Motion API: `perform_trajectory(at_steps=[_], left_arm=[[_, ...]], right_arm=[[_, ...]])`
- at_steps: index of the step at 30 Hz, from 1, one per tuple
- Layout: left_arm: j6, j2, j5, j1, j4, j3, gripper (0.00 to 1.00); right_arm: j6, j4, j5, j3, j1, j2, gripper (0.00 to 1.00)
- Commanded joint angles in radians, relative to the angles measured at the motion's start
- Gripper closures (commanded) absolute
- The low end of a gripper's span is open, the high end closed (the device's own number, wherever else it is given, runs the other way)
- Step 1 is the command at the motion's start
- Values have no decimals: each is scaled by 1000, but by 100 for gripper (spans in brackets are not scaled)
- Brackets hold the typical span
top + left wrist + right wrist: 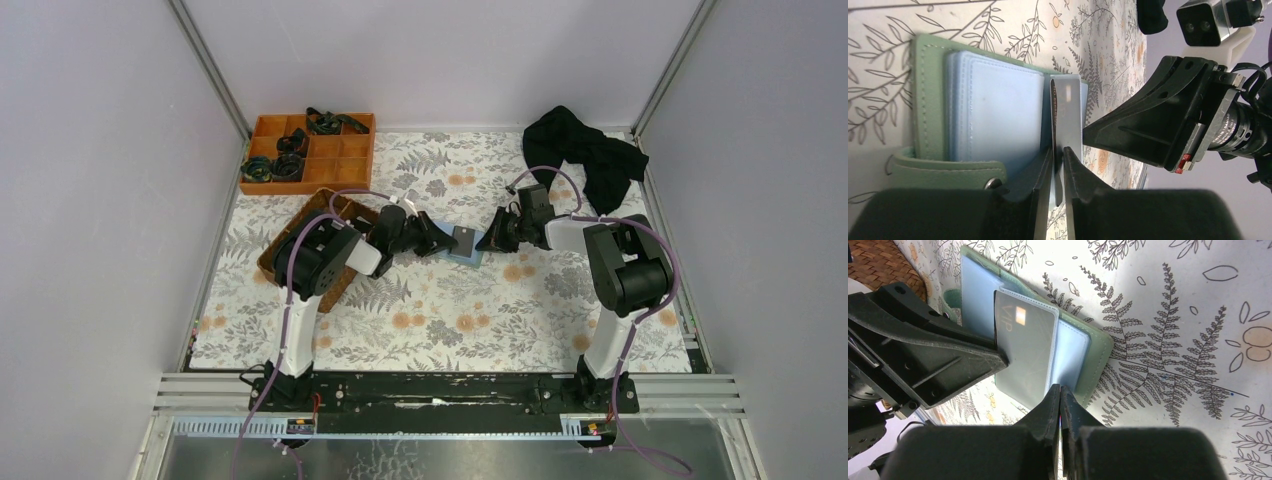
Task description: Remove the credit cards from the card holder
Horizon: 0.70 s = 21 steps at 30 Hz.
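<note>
your left gripper [1059, 150] has its 2 fingers slightly open around the near edge of 1 grey credit card [1028, 350], which carries the letters "vip" and sticks partly out of a clear sleeve. the card holder [993, 115] lies open and flat on the leaf-print mat [450, 310], about midway between your 2 arms. its grey-green outside faces down and its light blue inner pages face up. a green strap with a snap sits at the holder's edge nearest your left wrist.

your right gripper [1060, 388] comes in from the opposite side. its fingers are pressed together, and the tips meet right at the edge of the blue sleeve page, just beside the card. you cannot tell from the wrist views whether that thin page is nipped between them or only touched.

from above, the 2 grippers point at each other with the holder between their tips.

a wicker basket [335, 205] sits under your left arm, mostly hidden by it. an orange tray [305, 188] with dark items in its compartments sits at the far left corner. a black cloth [585, 150] lies at the far right.
</note>
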Motion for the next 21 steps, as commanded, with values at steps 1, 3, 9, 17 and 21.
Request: perform_trajectory(at_steps=[1,3,9,17,21], left_arm=[[29,-22,26,21,-10,2,79],[19,-13,50,22,7,7,79],[-81,45,169,22,157,33,79],[-29,72,222,3,78,94,77],[-82,100,284,0,151,108,77]], right_arm=[[-21,-44,38,3,7,42,96],[-20,-43,36,2,6,45,96],[-18,-36,30,4,6,54,96],[-18,-34,25,4,7,59,96],[-17,-32,21,4,7,67,96]])
